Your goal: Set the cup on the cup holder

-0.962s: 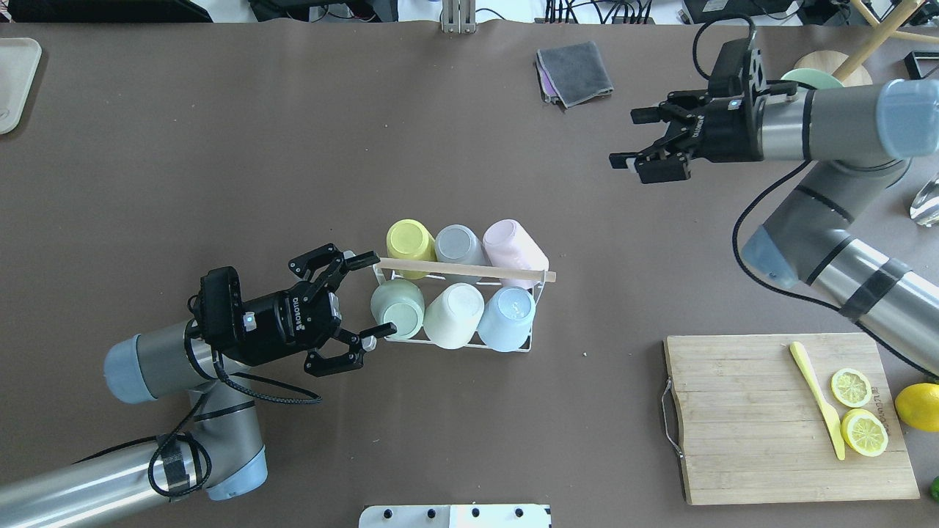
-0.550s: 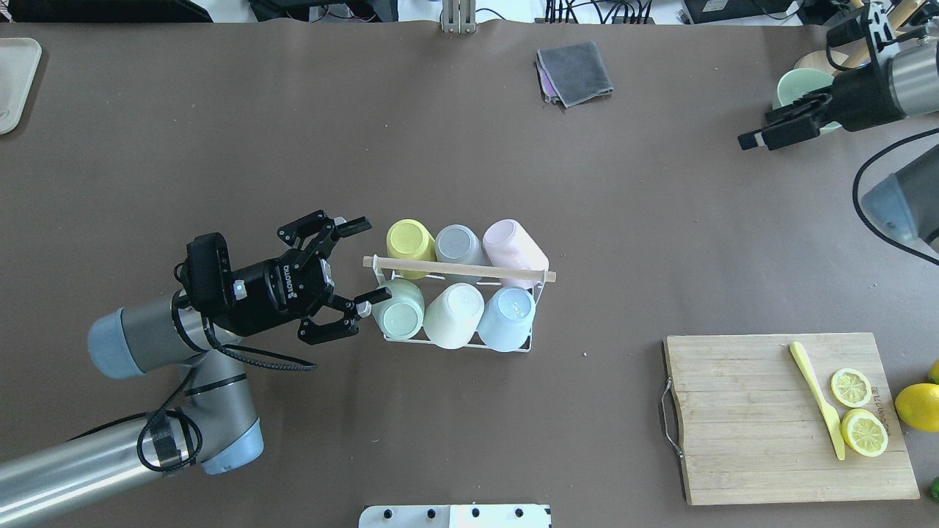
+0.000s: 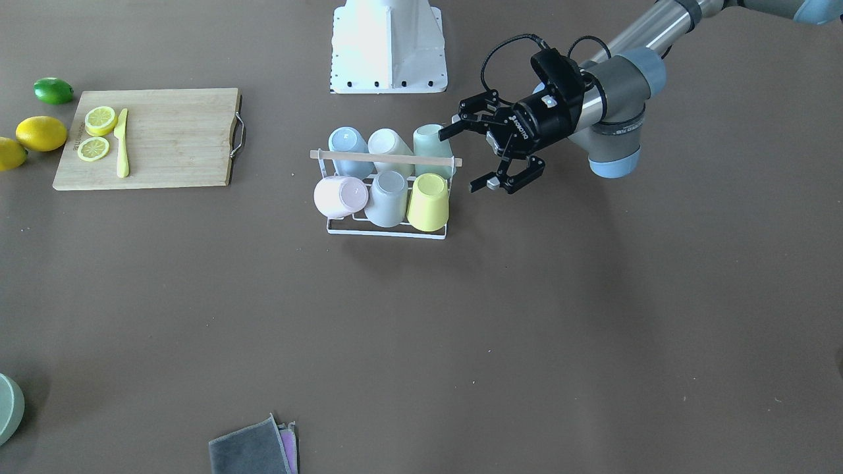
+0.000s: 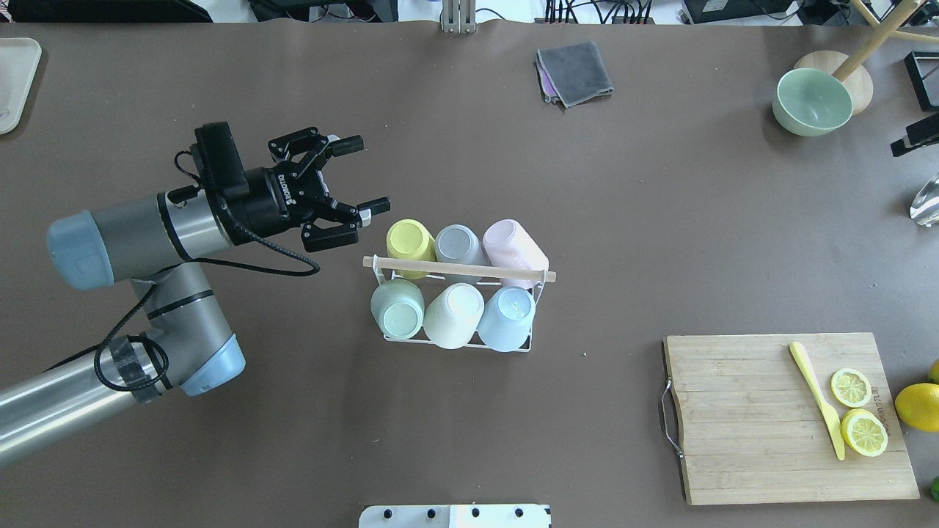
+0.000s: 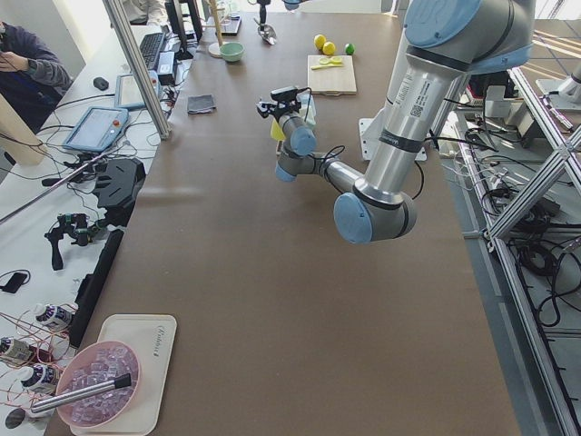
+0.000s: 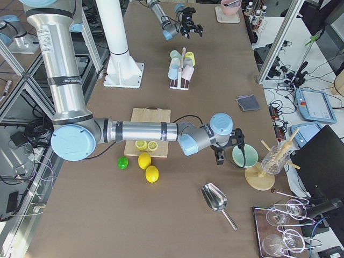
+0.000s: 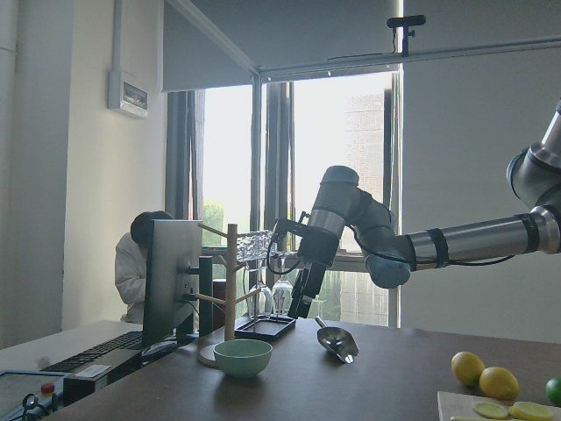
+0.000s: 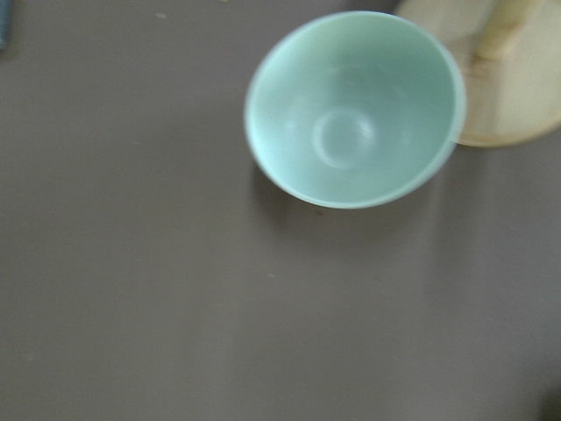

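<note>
White wire under a wooden bar, the holder (image 4: pixel 469 269) stands mid-table with six cups (image 4: pixel 453 315) upside down on its prongs, three to a row. We see no loose cup anywhere, so we judge the placing itself done.

Our left gripper (image 4: pixel 364 174) hangs just beside the yellow cup (image 4: pixel 409 240) at the holder's end. Its fingers are spread wide and hold nothing. In the front view it touches neither cup nor wire.

Of our right gripper (image 4: pixel 910 139) only a dark sliver shows at the overhead view's edge, near the bowl (image 4: pixel 810 103). We cannot tell whether its fingers are apart or together.

The risks we see from here:
- A low or sideways pull-out could hook a spread finger on the bar's end or on the yellow cup. The holder looks light and would probably slide or tip.
- The pink cup (image 4: pixel 516 253) leans outward past the far end. A jolt to the holder might shake it off its prong.
- The right arm is close to the bowl, so a careless swing could knock it along the table (image 4: pixel 660 220).
</note>
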Controlling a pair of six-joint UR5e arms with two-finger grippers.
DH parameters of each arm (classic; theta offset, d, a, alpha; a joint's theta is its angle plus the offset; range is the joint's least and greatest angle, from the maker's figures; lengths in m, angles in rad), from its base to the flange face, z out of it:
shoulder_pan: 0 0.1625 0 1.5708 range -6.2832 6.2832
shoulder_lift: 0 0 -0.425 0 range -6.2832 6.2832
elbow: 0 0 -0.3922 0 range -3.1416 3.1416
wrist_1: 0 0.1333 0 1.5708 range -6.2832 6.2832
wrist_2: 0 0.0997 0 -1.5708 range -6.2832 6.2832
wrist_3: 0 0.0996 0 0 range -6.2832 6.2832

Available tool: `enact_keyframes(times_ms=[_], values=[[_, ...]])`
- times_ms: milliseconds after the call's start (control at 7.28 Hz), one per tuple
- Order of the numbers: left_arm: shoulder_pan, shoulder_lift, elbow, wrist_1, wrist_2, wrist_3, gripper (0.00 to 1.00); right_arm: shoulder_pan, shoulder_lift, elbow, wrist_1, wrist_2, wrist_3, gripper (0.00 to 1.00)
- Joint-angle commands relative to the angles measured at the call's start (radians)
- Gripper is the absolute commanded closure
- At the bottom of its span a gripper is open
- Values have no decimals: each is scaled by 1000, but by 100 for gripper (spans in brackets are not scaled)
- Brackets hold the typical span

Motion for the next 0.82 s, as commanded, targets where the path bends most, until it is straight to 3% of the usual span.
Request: enact_keyframes(times_ms=[0, 137, 275, 687], values=[[-109, -3, -8, 333, -39, -20, 2, 77, -47, 39, -186, -50, 0, 0], [-166, -3, -13, 529, -118, -19, 2, 79, -41, 94, -342, -65, -9, 0], [-212, -1, -51, 736, -210, -17, 2, 80, -56, 138, -397, -120, -9, 0], [-319, 8, -233, 1407, -394, -7, 2, 88, -75, 146, -478, -130, -8, 0]])
